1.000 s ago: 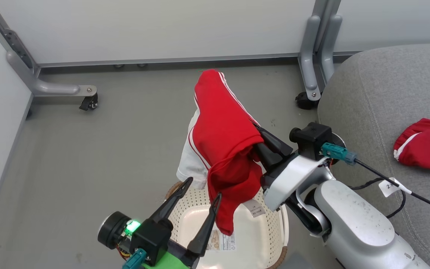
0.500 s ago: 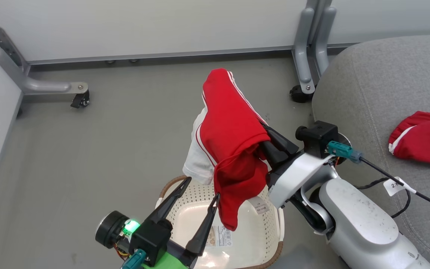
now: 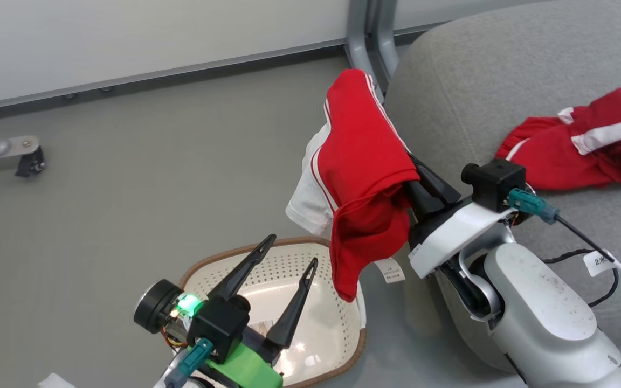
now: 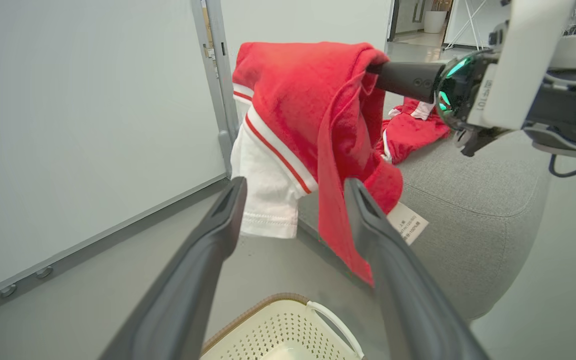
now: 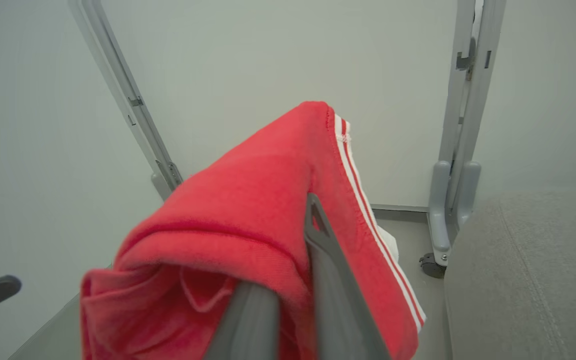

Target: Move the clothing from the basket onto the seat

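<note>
Right jaws: pinched shut on a red garment [image 3: 364, 178], which drapes over them, tail hanging near the basket [image 3: 329, 323] at 7 o'clock. Left jaws: spread wide, empty, above the basket. The seat [image 3: 477, 81] is at 2 o'clock, with a second garment [image 3: 574, 151] on it. Note: carry high toward 2 o'clock so the tail clears the seat edge, and release only over the cushion.
</note>
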Robot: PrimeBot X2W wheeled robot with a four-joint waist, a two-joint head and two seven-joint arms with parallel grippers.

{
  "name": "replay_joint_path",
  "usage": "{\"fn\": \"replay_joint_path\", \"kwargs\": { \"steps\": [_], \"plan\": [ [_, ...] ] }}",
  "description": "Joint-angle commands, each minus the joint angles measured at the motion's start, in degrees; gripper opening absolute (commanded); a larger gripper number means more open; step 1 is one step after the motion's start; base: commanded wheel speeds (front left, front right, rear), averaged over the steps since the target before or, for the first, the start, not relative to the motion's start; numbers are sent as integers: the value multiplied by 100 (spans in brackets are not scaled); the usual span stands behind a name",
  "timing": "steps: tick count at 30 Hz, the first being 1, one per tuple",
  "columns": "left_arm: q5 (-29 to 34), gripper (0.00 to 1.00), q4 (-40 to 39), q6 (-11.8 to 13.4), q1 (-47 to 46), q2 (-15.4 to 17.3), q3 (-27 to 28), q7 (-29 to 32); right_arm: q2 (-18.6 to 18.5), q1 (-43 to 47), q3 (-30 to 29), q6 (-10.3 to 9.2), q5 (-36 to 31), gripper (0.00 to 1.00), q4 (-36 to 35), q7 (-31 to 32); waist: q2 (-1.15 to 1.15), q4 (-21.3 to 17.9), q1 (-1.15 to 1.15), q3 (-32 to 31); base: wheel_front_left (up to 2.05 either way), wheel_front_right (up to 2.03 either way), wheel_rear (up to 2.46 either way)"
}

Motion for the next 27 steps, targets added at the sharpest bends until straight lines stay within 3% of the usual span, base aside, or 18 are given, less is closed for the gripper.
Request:
{"fn": "replay_joint_path", "kwargs": {
  "steps": [1, 17, 27],
  "plan": [
    [33, 100, 26, -29, -147, 63, -9, 17, -47, 43, -83, 0, -46, 0, 15, -72, 0, -584, 0, 291, 0, 0, 0],
    [125, 100, 25, -190, -529, 193, -130, 284, 149, 285, -608, 0, -27, 0, 123, -325, 0, -1831, 0, 792, 0, 0, 0],
    [189, 100, -95, -238, -710, 226, -220, 432, 81, 18, -940, 0, -97, 0, 259, -431, 0, -1987, 0, 1020, 0, 0, 0]
  ]
}}
